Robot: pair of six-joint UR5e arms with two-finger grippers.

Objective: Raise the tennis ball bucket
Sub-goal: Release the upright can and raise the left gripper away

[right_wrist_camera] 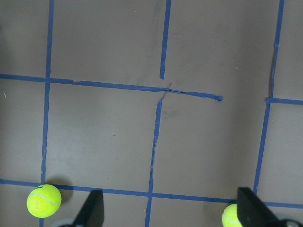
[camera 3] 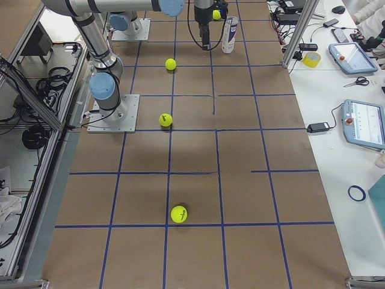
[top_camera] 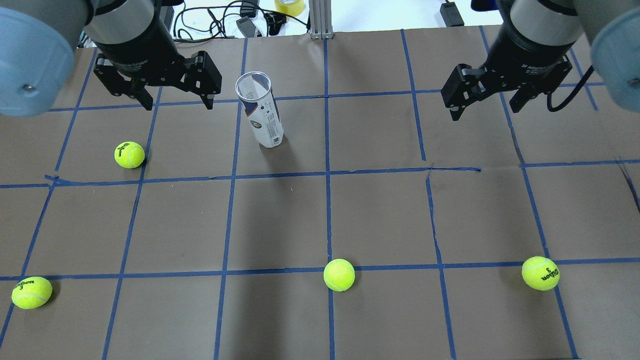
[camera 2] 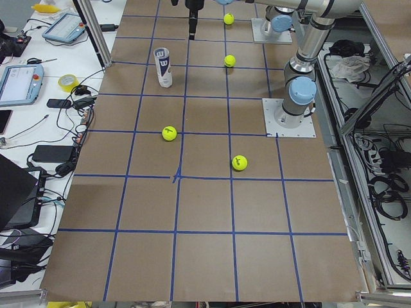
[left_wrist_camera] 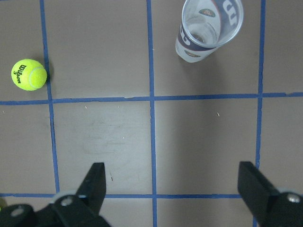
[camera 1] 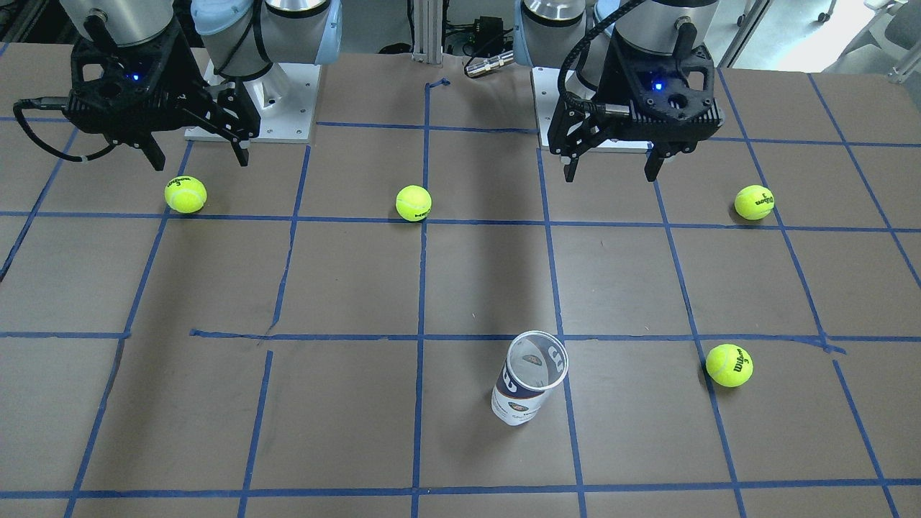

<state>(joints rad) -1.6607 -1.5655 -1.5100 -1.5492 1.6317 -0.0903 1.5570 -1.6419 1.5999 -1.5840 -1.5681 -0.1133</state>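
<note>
The can (top_camera: 260, 115) is standing upright on the surface (top_camera: 380, 210), at 3 o'clock from the left claw (top_camera: 179, 105), viewed overhead. The left claw and the right claw (top_camera: 484, 112) are hanging open.

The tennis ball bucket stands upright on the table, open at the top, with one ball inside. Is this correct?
No ball is inside. The tennis ball bucket stands upright on the table, open at the top, but empty, as the left wrist view shows.
</note>
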